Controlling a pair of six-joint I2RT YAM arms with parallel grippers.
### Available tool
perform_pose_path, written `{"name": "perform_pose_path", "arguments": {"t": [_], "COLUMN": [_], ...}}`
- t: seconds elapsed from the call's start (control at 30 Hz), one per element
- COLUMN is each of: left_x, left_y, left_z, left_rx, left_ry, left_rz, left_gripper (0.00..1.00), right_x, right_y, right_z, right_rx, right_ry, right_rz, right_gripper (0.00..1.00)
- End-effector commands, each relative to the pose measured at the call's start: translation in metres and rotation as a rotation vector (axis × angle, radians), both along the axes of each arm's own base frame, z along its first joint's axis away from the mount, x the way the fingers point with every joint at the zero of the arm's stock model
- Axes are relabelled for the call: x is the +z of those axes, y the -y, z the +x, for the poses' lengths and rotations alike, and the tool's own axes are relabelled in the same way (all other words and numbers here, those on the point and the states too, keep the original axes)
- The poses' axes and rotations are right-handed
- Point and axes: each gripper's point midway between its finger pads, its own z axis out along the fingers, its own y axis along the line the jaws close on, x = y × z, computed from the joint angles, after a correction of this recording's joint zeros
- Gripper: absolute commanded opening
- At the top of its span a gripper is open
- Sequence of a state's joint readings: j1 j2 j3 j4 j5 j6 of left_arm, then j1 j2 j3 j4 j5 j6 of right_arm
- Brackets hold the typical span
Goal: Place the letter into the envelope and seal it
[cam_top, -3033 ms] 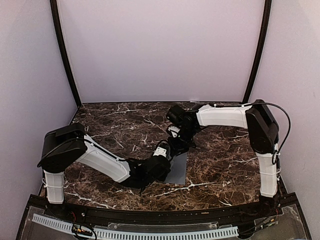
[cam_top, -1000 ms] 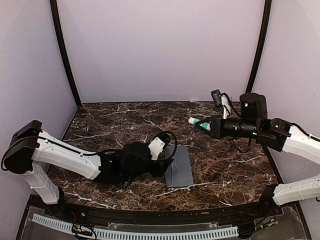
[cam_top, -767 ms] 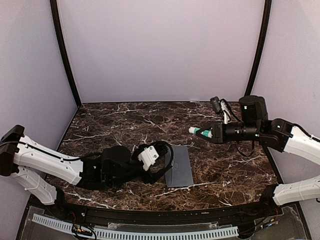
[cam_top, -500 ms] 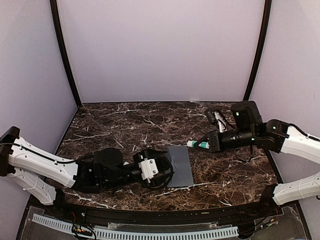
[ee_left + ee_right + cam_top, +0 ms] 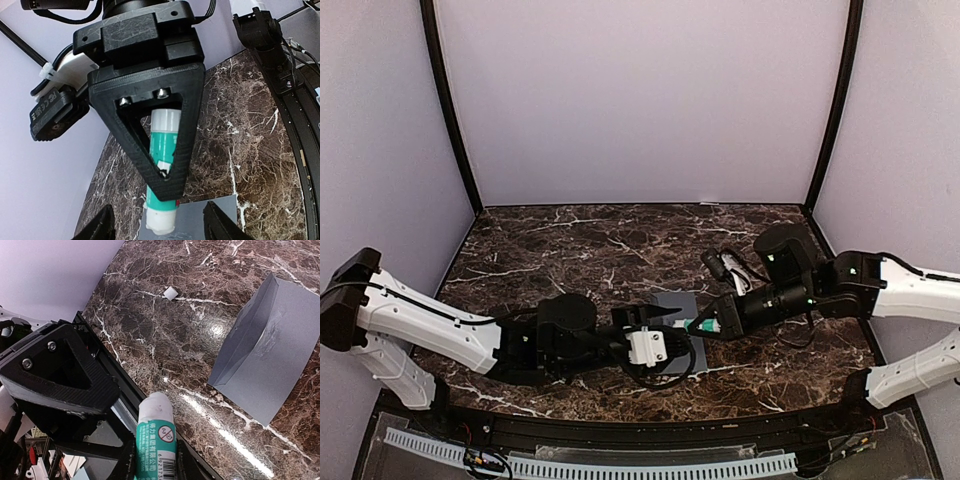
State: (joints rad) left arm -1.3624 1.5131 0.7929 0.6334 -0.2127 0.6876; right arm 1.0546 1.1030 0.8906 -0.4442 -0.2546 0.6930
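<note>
- Right now the two arms meet low over the front middle of the dark marble table (image 5: 200,315), tips pointing at each other.
- From where I stand, the right gripper (image 5: 712,322) is clamped on a white-and-green glue stick (image 5: 155,432), with the white end sticking out past its black fingers.
- Opposite, the left gripper (image 5: 159,227) stands parted, and its two fingers (image 5: 100,227) sit either side of the stick's white end with a gap showing on both sides; it grips nothing.
- Under them lies the envelope (image 5: 272,347), blue-grey, flat on the marble, with a crease running along one side.
- In the left wrist view the stick's white end hangs just over the edge of that grey sheet; I cannot tell whether it touches.
- Whether the letter is inside the envelope I cannot tell.
- Further out on the marble, well apart from the envelope, sits a small white scrap (image 5: 171,293), too small to make out.
</note>
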Motion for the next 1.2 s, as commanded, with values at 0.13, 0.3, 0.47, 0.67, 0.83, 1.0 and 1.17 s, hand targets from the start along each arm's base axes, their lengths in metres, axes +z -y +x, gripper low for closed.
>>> {"name": "perform_pose_path", "arguments": {"t": [0.13,0.3,0.47,0.67,0.83,1.0,1.17], "left_x": [0.001,-0.007,-0.008,-0.010,-0.014,-0.020,-0.027], "left_y": [0.016,0.016,0.014,0.015,0.012,0.010,0.010], "left_z": [-0.004,0.000,0.003,-0.001,0.000,0.001,-0.003], "left_rx": [-0.031,-0.016,0.006,0.007,0.018,0.040,0.018], "left_ry": [0.019,0.029,0.038,0.052,0.034,-0.025,-0.044], "left_rz": [0.018,0.042,0.047,0.059,0.067,0.082,0.143], "left_gripper": [0.48,0.34,0.19,0.07,0.06,0.05,0.04], "right_x": [0.026,0.032,0.032,0.036,0.054,0.067,0.051], "right_y": [-0.019,-0.020,-0.020,-0.019,0.002,0.029,0.035], "right_z": [-0.008,-0.011,-0.014,-0.018,0.002,0.019,0.015], "right_rx": [0.026,0.034,0.047,0.071,-0.035,-0.156,-0.143], "right_ry": [0.030,0.031,0.021,0.027,0.145,0.259,0.245], "right_rz": [0.075,0.084,0.082,0.086,0.039,0.028,-0.010], "right_gripper": [0.00,0.00,0.00,0.12,0.76,0.84,0.83]}}
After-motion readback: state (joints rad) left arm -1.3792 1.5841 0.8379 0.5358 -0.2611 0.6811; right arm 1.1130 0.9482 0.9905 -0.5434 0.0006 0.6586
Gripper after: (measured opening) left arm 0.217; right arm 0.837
